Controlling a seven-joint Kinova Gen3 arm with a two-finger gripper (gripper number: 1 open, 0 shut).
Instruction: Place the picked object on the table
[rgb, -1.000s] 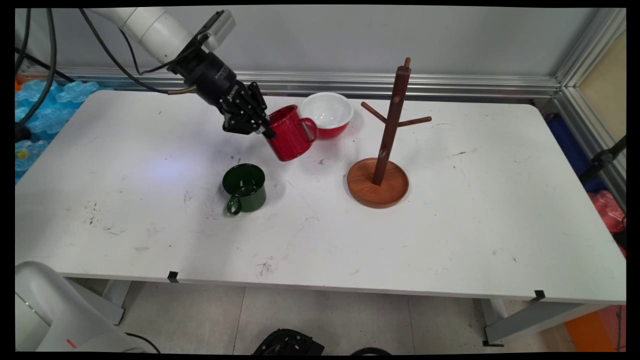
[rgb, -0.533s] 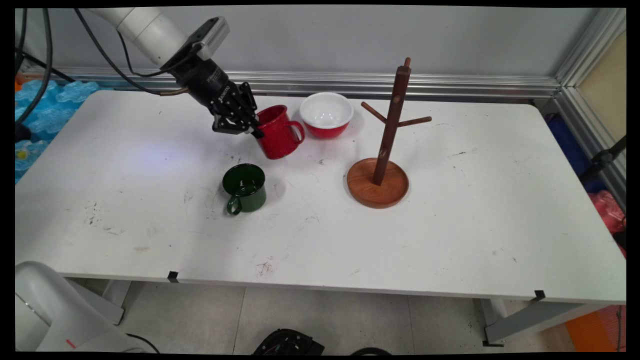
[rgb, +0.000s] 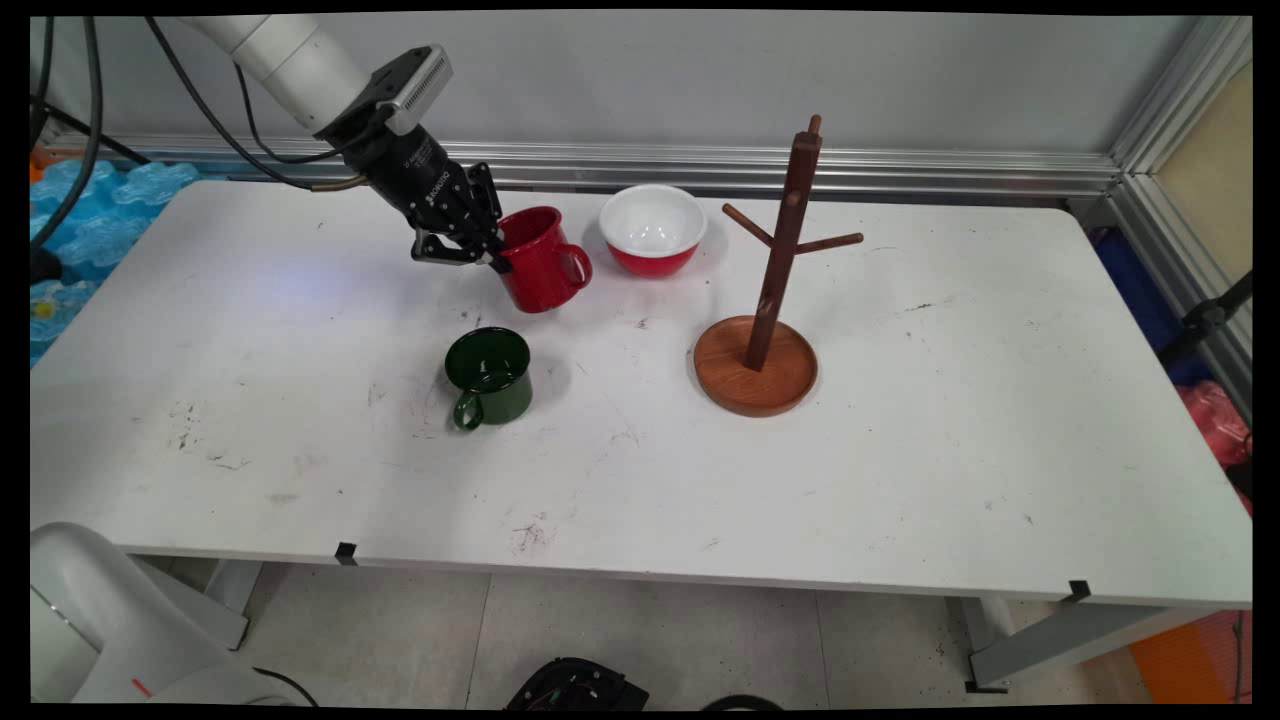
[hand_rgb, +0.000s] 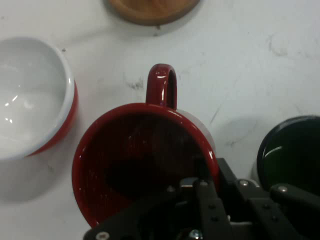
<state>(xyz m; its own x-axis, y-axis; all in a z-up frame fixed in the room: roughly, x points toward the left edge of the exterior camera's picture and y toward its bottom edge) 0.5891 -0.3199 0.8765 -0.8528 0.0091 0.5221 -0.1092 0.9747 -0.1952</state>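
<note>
left of the mug tree (rgb: 777, 262), gripper (rgb: 490, 258) is clamped on the red mug's (rgb: 538, 262) rim, one finger inside, mug tilted, handle toward the tree. red-and-white bowl (rgb: 652, 230) sits between; green mug (rgb: 489, 375) nearer camera.

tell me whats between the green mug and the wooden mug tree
Nothing: the main view shows only bare white table between the green mug and the mug tree.
</note>
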